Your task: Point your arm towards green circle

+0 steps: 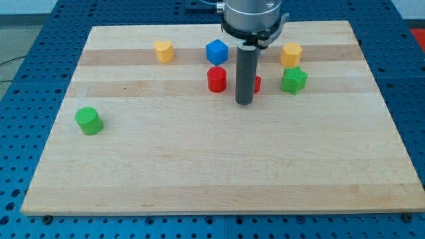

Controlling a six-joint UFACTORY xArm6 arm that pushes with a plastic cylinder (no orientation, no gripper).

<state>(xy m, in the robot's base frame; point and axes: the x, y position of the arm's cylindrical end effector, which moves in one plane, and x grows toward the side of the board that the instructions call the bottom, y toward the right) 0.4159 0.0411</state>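
step in hand looks like the approach, hardly begun: my tip (244, 103) stands in the cluster near the view's top, well apart from the green circle (88, 121), which sits alone near the board's (199, 172) left edge, about halfway down.

no jaws on this arm, only a rod, so nothing opens, closes or grips.

around the tip: a red cylinder (216, 79) just to its left, another red block (256, 83) mostly hidden behind the rod on its right, shape unclear. a blue cube (216, 52) lies above the red cylinder, a green star (293, 79) farther right, a yellow block (291, 54) above that, and another yellow block (163, 50) toward the top left.

from the tip, the green circle lies far to the view's left and a little lower. my judgement: the next move calls for a long slide left and slightly down across bare wood. the red cylinder sits close on the left, so starting a touch downward first would keep the rod from nudging it. stopping just short of the circle would avoid pushing it toward the edge.
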